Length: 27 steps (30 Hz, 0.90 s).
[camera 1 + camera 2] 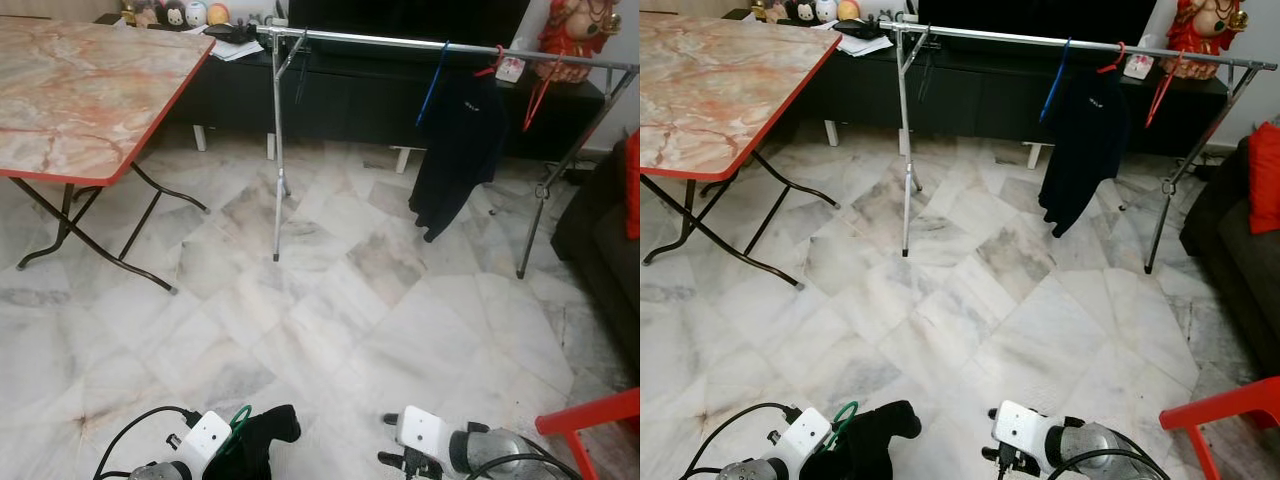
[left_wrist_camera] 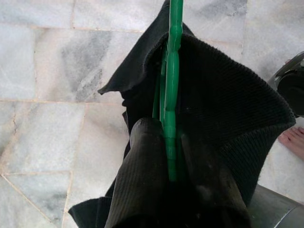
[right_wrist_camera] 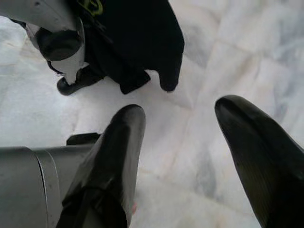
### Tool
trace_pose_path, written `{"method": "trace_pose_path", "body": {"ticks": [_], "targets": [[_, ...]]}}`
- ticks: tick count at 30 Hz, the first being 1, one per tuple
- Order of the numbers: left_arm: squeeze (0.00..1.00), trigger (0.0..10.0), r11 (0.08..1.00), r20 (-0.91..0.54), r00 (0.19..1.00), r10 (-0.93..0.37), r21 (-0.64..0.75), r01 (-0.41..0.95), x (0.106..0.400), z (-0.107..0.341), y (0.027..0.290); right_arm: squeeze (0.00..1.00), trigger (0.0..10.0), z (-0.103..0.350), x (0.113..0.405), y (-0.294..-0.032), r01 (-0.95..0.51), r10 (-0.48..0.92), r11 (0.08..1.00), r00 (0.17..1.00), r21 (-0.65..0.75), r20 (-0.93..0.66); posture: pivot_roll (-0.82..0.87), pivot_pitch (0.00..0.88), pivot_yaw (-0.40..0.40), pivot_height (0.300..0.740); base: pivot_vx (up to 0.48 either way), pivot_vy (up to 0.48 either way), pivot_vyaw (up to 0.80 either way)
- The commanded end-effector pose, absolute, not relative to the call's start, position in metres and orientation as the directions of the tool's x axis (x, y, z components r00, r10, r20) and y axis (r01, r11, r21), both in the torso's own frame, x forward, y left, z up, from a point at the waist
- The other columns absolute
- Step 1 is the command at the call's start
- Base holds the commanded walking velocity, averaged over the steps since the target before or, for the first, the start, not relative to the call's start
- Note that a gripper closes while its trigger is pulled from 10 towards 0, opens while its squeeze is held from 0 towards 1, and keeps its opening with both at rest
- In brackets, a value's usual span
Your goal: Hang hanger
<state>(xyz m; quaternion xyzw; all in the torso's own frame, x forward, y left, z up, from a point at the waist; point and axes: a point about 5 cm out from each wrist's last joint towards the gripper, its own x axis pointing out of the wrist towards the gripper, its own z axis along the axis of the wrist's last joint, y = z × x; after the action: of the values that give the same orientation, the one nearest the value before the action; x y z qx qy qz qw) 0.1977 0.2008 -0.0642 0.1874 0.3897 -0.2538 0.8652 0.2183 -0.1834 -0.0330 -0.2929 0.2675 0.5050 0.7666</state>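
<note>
One green hanger carrying a black garment is clamped between the left gripper fingers, low at the frame edge, its hook visible. The right gripper fingers stand apart, empty, above the marble floor. The drying rack ahead holds one dark garment; three hangers are discernible there.

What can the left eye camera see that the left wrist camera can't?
Left eye alone: the rack across the room with a black top hanging on it, the table, and the right gripper low and empty. Left wrist alone: up close, the left gripper with its jaws shut on the green hanger. Both share: the black cloth on that hanger and the marble floor.
</note>
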Motion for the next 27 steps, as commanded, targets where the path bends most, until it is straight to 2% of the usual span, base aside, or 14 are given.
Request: {"method": "trace_pose_path", "body": {"ticks": [1, 5, 6, 7, 27], "targets": [[0.00, 10.0, 0.783, -0.777, 0.549, -0.310, 0.119, 0.611, 0.1951, -0.0659, 0.1981, 0.00, 10.0, -0.0304, 0.2183, -0.1849, -0.944, 0.626, 0.268, 0.321, -0.190, -0.711, 0.01, 0.051, -0.118, 0.740, 0.000, 0.000, 0.00], [0.00, 10.0, 0.779, -0.778, 0.544, -0.313, 0.118, 0.616, 0.1942, -0.0663, 0.1978, 0.00, 10.0, -0.0302, 0.2178, -0.1835, -0.951, 0.633, 0.244, 0.304, -0.188, -0.712, 0.01, 0.052, -0.118, 0.740, 0.000, 0.000, 0.00], [0.00, 10.0, 0.778, -0.779, 0.543, -0.313, 0.118, 0.617, 0.1941, -0.0664, 0.1978, 0.00, 2.9, -0.0308, 0.2173, -0.1831, -0.952, 0.632, 0.242, 0.302, -0.188, -0.714, 0.01, 0.053, -0.118, 0.740, 0.000, 0.000, 0.00], [0.00, 10.0, 0.778, -0.779, 0.543, -0.314, 0.117, 0.618, 0.1940, -0.0664, 0.1980, 0.00, 0.0, -0.0314, 0.2165, -0.1828, -0.953, 0.633, 0.239, 0.297, -0.185, -0.715, 0.01, 0.053, -0.118, 0.740, 0.000, 0.000, 0.00], [0.00, 10.0, 0.777, -0.779, 0.540, -0.319, 0.111, 0.620, 0.1929, -0.0668, 0.1974, 0.00, 0.0, -0.0323, 0.2152, -0.1829, -0.957, 0.636, 0.236, 0.285, -0.172, -0.717, 0.01, 0.051, -0.118, 0.740, 0.000, 0.000, 0.00]]}}
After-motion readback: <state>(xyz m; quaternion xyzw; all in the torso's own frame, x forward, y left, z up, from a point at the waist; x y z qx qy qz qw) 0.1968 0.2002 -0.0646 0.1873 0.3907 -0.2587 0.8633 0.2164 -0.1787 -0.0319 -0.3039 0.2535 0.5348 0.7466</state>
